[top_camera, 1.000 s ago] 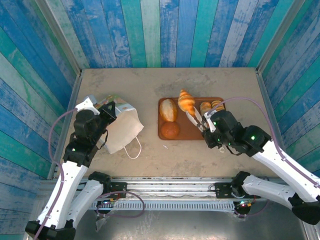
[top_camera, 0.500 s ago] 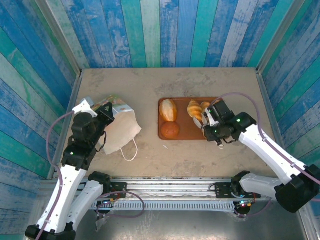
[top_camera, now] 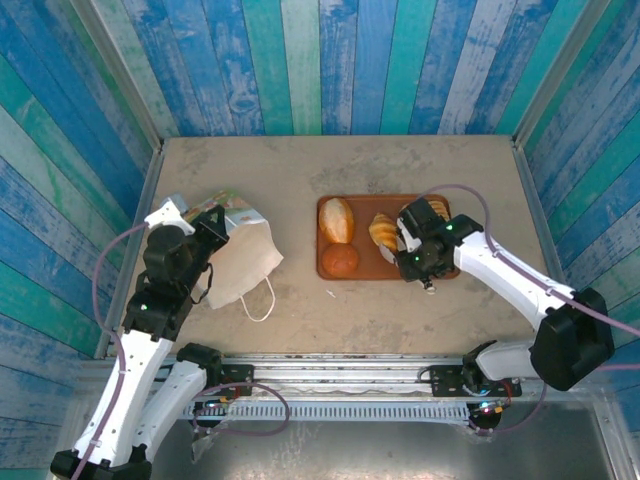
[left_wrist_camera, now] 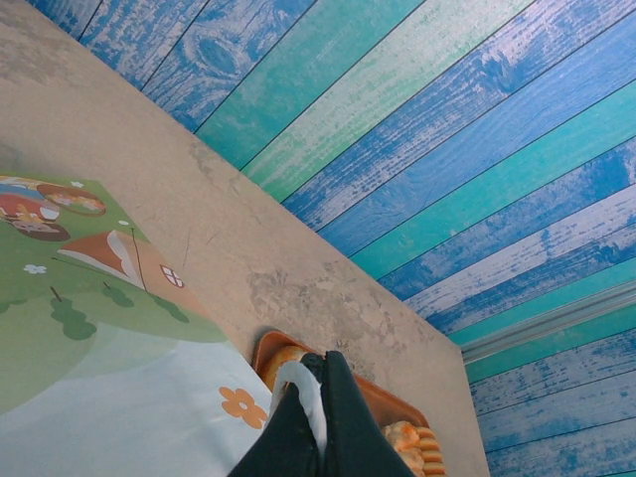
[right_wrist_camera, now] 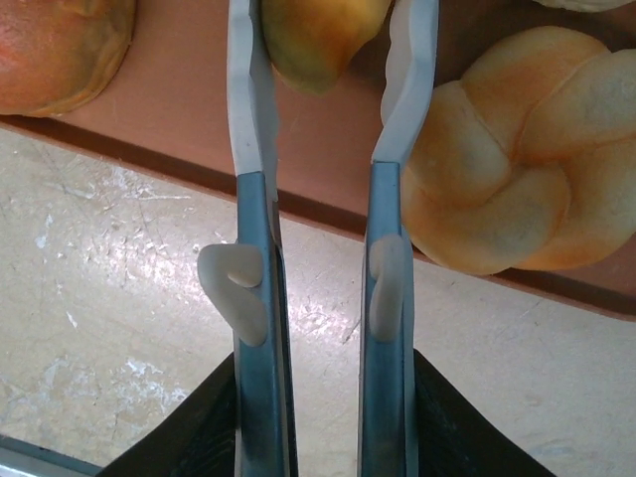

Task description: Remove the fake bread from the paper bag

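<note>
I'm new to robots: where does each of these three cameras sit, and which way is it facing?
Top external: fixed above and behind the robot, looking down on the table; left arm and right arm show, paper bag left, tray right.
Left wrist: on the left arm, looking along its closed fingers, over the bag's print toward tray and plank wall.
Right wrist: on the right arm, looking down past its fingers, which are opening around a croissant on the tray.
Shared: all three see the tray.
</note>
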### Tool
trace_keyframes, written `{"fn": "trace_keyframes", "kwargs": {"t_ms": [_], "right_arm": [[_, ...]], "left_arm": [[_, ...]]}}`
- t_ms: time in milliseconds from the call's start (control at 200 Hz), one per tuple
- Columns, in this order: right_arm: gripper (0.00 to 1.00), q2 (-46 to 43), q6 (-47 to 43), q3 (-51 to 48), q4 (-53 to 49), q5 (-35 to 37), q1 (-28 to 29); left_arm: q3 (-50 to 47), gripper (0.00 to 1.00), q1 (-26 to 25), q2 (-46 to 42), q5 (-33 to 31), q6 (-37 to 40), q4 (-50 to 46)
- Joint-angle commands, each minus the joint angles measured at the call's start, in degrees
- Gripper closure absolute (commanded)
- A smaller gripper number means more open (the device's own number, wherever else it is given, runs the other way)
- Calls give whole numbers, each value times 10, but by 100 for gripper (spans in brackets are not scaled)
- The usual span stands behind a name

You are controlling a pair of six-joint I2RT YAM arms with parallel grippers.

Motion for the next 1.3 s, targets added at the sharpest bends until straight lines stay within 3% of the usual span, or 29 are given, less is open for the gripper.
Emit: {"fn": "trace_keyframes", "kwargs": {"t_ms": [0,581,1002,1292], "right_arm": [[59,8,11,7,13,19,-2],[50,19,30,13,40,66,-2],[51,43,28,34,43,79,-3],[45,-7,22,34,39,80,-3]], "left_arm": [[-8,100,0,-2,-11,1,-2],[-9,100,-1,2,-8,-2,1],[-7,100,0,1,-5,-4,0],[-8,100,0,2,-7,-5,2]]}}
